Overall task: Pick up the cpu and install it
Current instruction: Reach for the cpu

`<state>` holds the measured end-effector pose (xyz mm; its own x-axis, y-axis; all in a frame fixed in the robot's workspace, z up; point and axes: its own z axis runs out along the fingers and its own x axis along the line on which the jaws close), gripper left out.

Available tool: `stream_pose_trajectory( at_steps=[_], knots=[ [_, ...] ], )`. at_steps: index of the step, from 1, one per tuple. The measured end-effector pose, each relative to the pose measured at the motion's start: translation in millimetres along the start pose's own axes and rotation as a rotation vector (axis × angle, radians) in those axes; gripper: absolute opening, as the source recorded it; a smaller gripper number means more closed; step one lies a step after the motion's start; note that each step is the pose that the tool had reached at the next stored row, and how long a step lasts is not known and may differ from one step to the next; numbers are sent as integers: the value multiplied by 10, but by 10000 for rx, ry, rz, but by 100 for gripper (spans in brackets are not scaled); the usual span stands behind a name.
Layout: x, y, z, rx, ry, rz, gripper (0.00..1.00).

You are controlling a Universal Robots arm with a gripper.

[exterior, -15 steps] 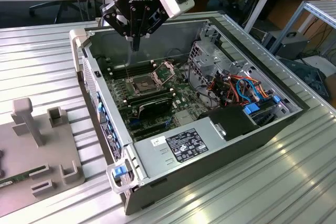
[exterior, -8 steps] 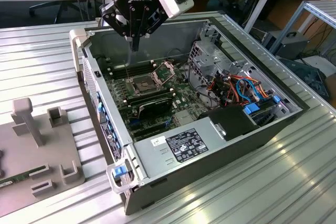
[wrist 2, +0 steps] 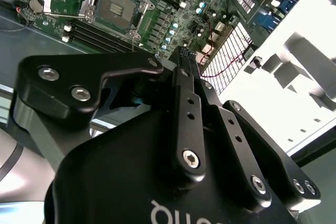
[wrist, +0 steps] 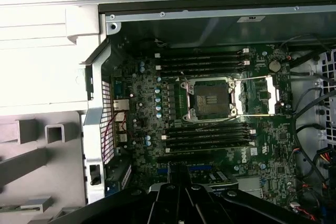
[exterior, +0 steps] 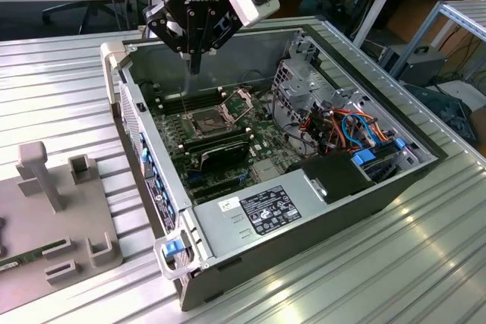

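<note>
Gripper (exterior: 195, 64) hangs at 12 o'clock of socket (exterior: 206, 121) in exterior view; jaws apparently pinched together (load, if any, unclear). Hinged plate (exterior: 237, 100) flipped open, socket bare for cpu.

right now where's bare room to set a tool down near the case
Bare ribbed table off the case toward the exterior view's right, and beyond the grey fixture at its left. Crowded inside the case: cables, motherboard, gripper overhead.
</note>
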<state>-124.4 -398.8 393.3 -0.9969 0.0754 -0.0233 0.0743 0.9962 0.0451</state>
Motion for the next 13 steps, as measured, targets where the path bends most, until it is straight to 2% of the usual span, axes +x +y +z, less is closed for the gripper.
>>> stream_pose_trajectory(
  at_steps=[13],
  knots=[
    [35, -3, -1, 0, 0, -1, 11]
  ],
)
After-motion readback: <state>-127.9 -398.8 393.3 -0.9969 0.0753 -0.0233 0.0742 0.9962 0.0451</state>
